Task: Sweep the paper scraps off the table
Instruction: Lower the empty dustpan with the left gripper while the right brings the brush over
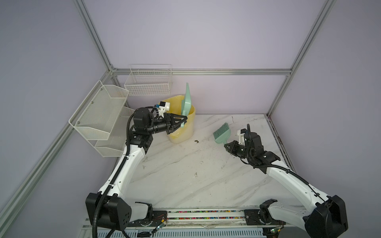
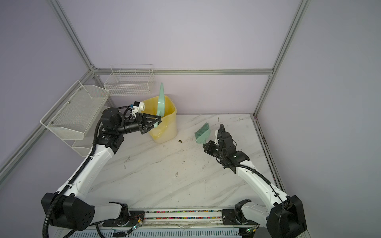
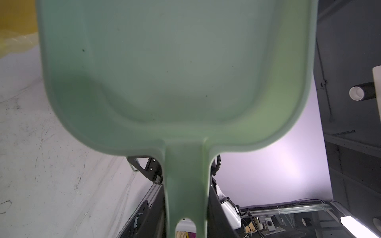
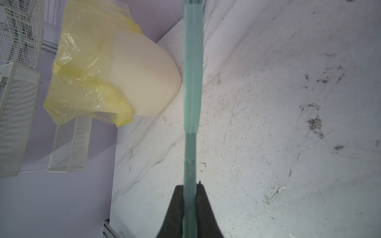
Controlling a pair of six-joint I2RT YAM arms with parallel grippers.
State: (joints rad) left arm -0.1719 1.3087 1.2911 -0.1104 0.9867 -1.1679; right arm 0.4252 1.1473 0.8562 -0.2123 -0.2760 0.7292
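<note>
the left gripper (image 1: pixel 181 122) is closed to a narrow gap on the handle of the green dustpan (image 1: pixel 187 99), which is tipped nearly upright over the open top of the yellow-lined bin (image 1: pixel 185 133). if the pan comes back low, its edge could snag the loose liner and drag or tip the bin. the thin handle could also twist in the grip. the right gripper (image 1: pixel 226 146) is clamped fully on the handle of the brush (image 1: pixel 220 133), held over the surface (image 1: pixel 195 169) well apart from the bin. i cannot tell whether the bristles touch.

the pan's inside (image 3: pixel 175 72) looks empty. no paper scraps show on the surface, only a dark speck (image 1: pixel 196 141). they are likely in the bin, but its depth is hidden. the wire basket (image 1: pixel 148 82) and mesh shelf (image 1: pixel 99 115) hold nothing.
</note>
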